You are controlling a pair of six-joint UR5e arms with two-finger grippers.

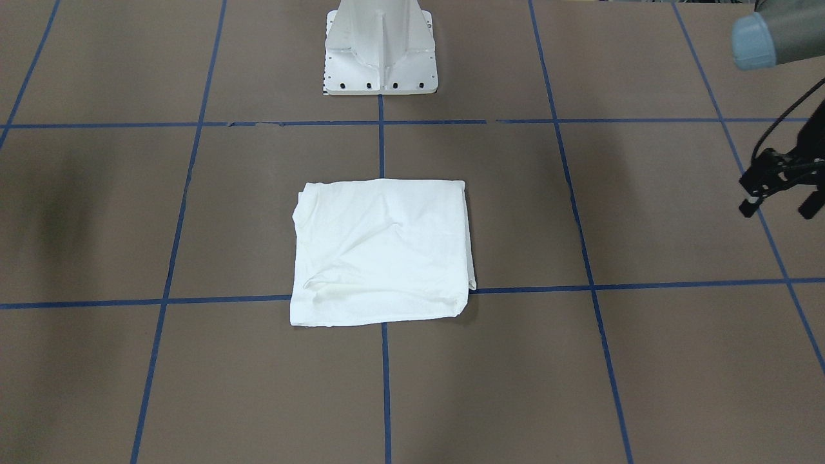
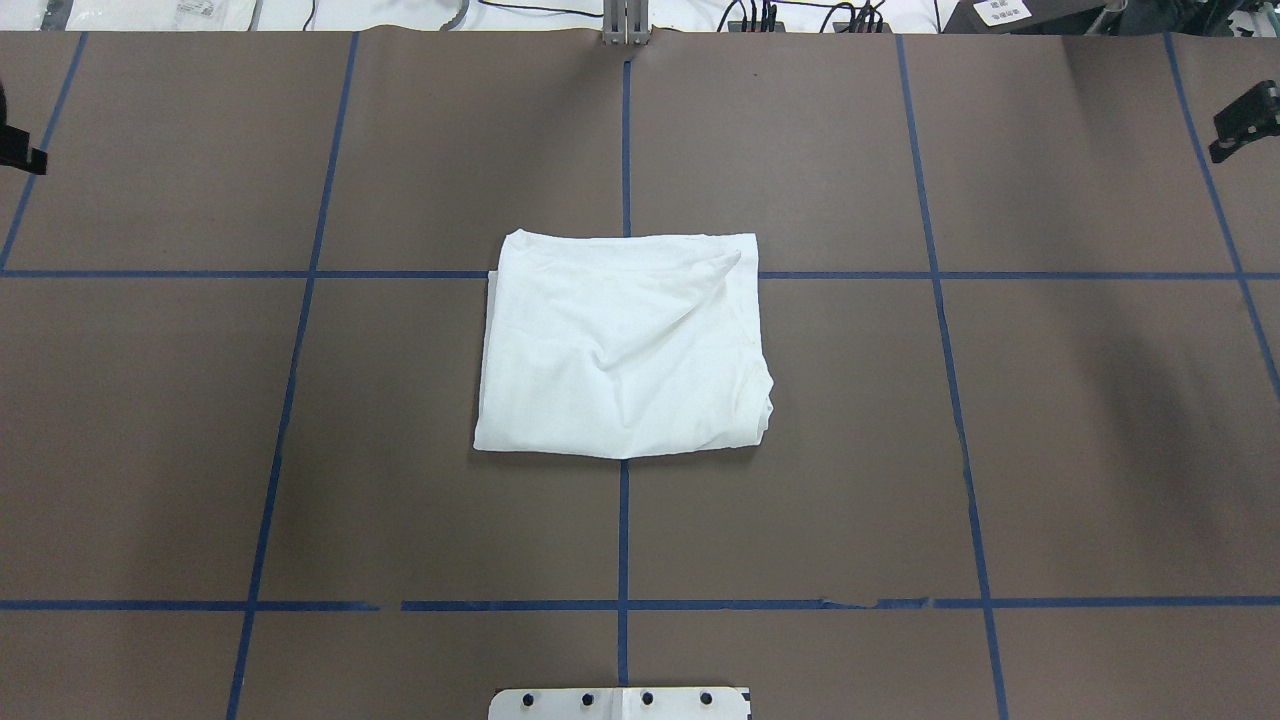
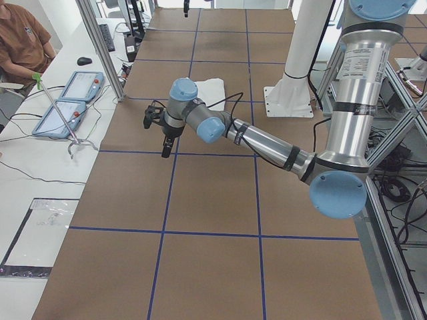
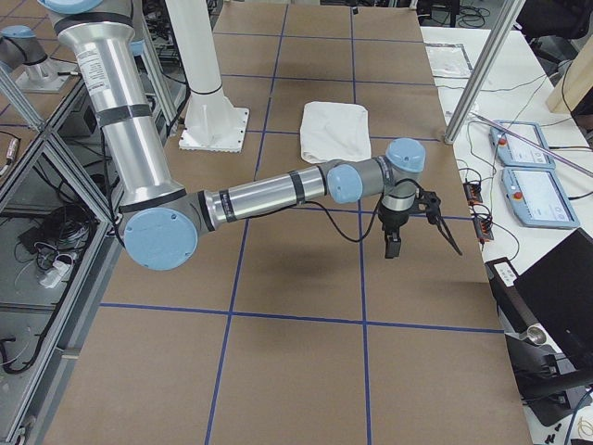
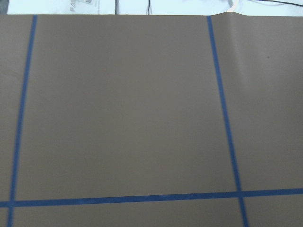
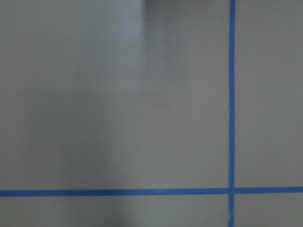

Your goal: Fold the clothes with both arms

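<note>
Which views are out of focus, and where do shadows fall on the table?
Right wrist view: soft and greyish, a dim shadow band on the table. Left wrist view: tape lines sharp. Front-facing view: a soft shadow at the view's left, away from the bright shirt.

picture edges cut off the left tool and right tool.

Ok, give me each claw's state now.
Left black two-finger claw: open, holding nothing.
Right black two-finger claw: open, holding nothing.
</note>
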